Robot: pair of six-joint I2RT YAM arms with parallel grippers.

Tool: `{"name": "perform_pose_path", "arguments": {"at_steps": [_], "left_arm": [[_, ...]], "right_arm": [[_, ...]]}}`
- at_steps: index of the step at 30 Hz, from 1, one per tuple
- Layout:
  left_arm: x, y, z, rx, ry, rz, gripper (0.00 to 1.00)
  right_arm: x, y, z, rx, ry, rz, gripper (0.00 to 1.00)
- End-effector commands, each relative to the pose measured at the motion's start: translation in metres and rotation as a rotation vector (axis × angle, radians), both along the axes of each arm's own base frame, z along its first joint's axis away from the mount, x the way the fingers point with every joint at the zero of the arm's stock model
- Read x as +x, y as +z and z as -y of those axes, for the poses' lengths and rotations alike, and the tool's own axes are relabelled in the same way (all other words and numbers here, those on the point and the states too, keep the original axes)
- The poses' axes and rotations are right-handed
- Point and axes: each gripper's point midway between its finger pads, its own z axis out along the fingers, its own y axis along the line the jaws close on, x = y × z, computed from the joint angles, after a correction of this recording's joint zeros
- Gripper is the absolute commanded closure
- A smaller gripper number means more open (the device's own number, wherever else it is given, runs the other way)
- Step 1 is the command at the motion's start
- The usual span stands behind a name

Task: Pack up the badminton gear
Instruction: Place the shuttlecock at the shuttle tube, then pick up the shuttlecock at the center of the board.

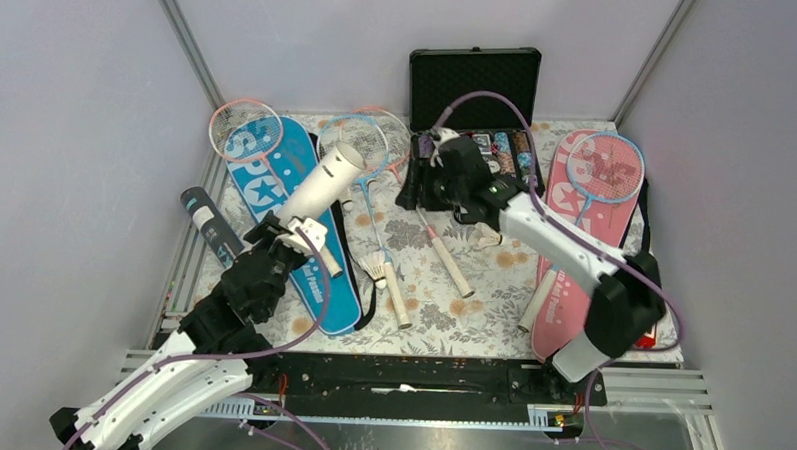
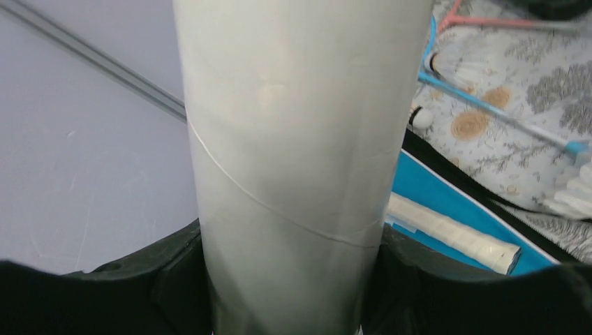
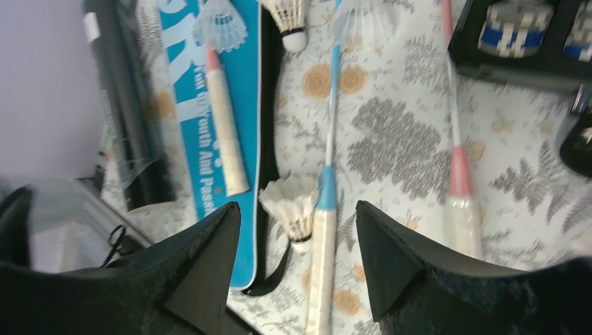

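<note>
Ok, L gripper (image 1: pixel 296 233) clamped on white tube (image 1: pixel 323 180) near its low end, tilted up over blue cover (image 1: pixel 276 186). Looks light, stiff, slick, crushable: mild squeeze only. R gripper (image 3: pixel 297 209) spread wide, empty, above shuttlecock (image 1: pixel 377 268) on table (image 1: pixel 492 288). Feathers fragile, so pinch the cork base.

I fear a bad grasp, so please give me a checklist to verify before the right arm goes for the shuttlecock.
1. The left gripper shut on the white tube: ok.
2. That tube held up, tilted: ok.
3. Its mouth open: cannot tell.
4. The right gripper open: ok.
5. The shuttlecock lined up under it: ok.
6. The shuttlecock clear of the blue racket: not ok, its handle lies right beside.
</note>
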Motion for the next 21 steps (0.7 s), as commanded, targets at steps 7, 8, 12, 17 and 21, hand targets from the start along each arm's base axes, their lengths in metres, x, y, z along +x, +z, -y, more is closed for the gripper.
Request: {"name": "perform_pose_path", "arguments": {"at_steps": [7,8,12,17,21], "left_arm": [[-0.023,0.073,-0.014,-0.365,0.011,0.118,0.59],[-0.025,0.076,-0.013,-0.38,0.004,0.113,0.59],[-0.03,0.081,-0.009,-0.42,-0.027,0.093,0.59],[-0.035,0.078,-0.004,-0.436,-0.069,0.072,0.58],[-0.039,0.073,0.002,-0.448,-0.109,0.058,0.58]], "right_arm": [[0.094,-0.002,-0.029,-0.003,-0.213,0.134,0.34],[0.098,-0.008,-0.03,0.025,-0.263,0.098,0.34],[0.112,-0.03,-0.054,0.242,-0.392,-0.03,0.37],[0.131,-0.059,-0.067,0.395,-0.536,-0.135,0.39],[0.146,-0.074,-0.076,0.414,-0.578,-0.154,0.39]]}}
